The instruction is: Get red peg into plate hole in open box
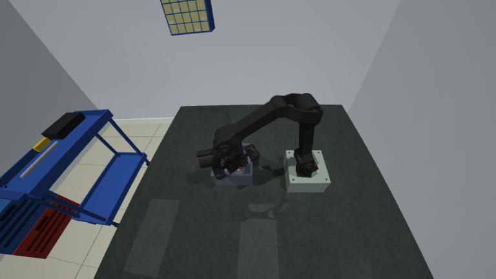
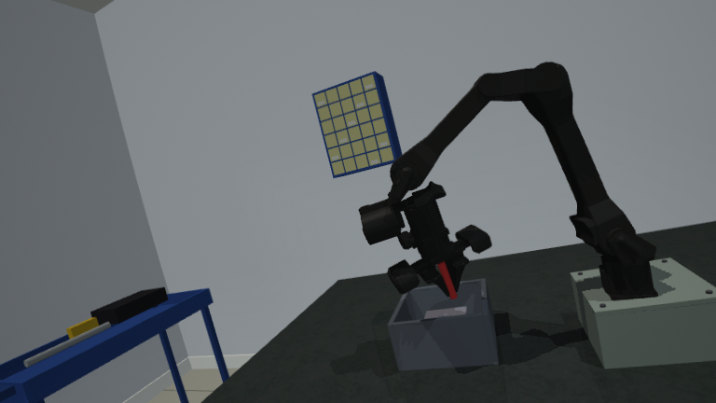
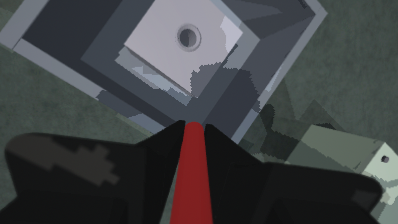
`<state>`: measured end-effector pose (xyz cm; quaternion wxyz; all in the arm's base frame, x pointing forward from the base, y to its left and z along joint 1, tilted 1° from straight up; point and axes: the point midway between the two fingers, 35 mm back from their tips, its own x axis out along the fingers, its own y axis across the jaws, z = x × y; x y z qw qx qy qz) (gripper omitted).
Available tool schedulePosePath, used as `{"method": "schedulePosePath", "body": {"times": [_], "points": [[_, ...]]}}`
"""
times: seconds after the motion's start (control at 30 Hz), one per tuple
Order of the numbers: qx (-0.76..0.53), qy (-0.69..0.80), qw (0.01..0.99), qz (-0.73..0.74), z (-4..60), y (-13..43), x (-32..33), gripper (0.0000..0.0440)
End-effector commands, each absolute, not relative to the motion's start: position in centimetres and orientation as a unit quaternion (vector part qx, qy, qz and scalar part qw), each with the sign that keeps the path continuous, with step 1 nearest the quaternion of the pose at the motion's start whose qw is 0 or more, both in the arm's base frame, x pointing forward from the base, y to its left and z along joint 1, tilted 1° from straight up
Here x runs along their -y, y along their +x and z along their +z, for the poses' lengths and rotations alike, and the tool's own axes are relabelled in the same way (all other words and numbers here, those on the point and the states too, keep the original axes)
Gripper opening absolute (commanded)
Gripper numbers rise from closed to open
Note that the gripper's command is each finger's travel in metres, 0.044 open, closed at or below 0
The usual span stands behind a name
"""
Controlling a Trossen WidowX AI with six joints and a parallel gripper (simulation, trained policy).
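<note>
The gripper (image 1: 238, 165) (image 2: 453, 287) (image 3: 194, 128) is pinching the red peg (image 1: 239, 168) (image 2: 447, 280) (image 3: 192, 175) between its fingertips, and the peg's lower end is hanging over the open box (image 1: 232, 179) (image 2: 445, 343) (image 3: 55, 68). The peg is leaning (its long axis is tilting off upright in the exterior view). In the wrist view the hole (image 3: 188, 37) is lying beyond the peg's tip, apart from it, so the coming move is probably needing a sideways shift and straightening before any lowering.
</note>
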<state>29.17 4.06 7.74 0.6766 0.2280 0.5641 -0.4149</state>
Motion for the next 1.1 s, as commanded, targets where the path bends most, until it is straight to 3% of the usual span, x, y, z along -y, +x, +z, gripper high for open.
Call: {"method": "schedulePosePath", "body": {"times": [0.0, 0.67, 0.73, 0.9, 1.03, 1.07], "points": [[-0.559, 0.234, 0.677, -0.417, 7.5, 30.5, -2.4, 0.0000], [-0.600, 0.238, 0.675, -0.357, 2.9, 34.2, 3.0, 0.0004], [-0.609, 0.235, 0.672, -0.348, 2.2, 34.1, 3.1, 0.0029], [-0.627, 0.234, 0.664, -0.333, 0.7, 34.1, 3.2, 0.0144], [-0.630, 0.229, 0.670, -0.318, 0.6, 34.9, 3.9, 0.0163], [-0.631, 0.230, 0.671, -0.315, 0.7, 35.2, 4.0, 0.0184]]}}
